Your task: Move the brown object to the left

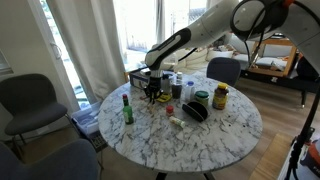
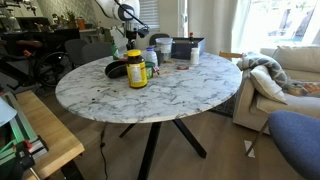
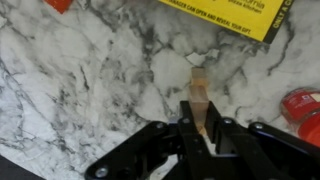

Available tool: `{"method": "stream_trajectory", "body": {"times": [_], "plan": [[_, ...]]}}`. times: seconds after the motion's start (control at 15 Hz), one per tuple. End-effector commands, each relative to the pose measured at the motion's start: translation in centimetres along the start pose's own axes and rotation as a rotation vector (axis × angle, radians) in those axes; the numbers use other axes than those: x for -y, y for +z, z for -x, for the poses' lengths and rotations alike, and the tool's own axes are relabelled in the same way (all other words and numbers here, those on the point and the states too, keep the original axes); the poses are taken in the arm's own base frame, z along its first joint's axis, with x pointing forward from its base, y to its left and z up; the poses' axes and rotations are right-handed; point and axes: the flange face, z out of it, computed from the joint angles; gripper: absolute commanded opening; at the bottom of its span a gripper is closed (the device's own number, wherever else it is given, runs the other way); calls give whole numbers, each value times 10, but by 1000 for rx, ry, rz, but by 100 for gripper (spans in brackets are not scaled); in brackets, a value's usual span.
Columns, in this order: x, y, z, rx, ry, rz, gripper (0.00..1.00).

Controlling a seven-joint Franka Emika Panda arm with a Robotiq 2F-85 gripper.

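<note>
In the wrist view a slim brown wooden piece [image 3: 199, 92] sticks out from between my fingers, over the white marble tabletop [image 3: 90, 80]. My gripper [image 3: 199, 135] is shut on its near end. In an exterior view the gripper [image 1: 153, 91] hangs low over the far left part of the round table [image 1: 235, 135], among small items. From the opposite exterior view the gripper [image 2: 136, 40] shows only partly behind the jars, and the brown piece is too small to make out there.
A green bottle [image 1: 127, 108], a yellow-lidded jar [image 1: 220, 96] and a black object [image 1: 195, 110] stand on the table. A yellow-labelled box [image 3: 230, 15] and a red item [image 3: 300, 105] lie close to the gripper. Grey chairs [image 1: 30, 100] ring the table.
</note>
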Motion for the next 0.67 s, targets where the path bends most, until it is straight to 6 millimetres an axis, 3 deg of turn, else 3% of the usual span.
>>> {"method": "stream_trajectory", "body": {"times": [0.0, 0.6], "plan": [[5, 2, 7, -7, -26, -8, 4], [7, 0, 7, 7, -13, -12, 4]]}}
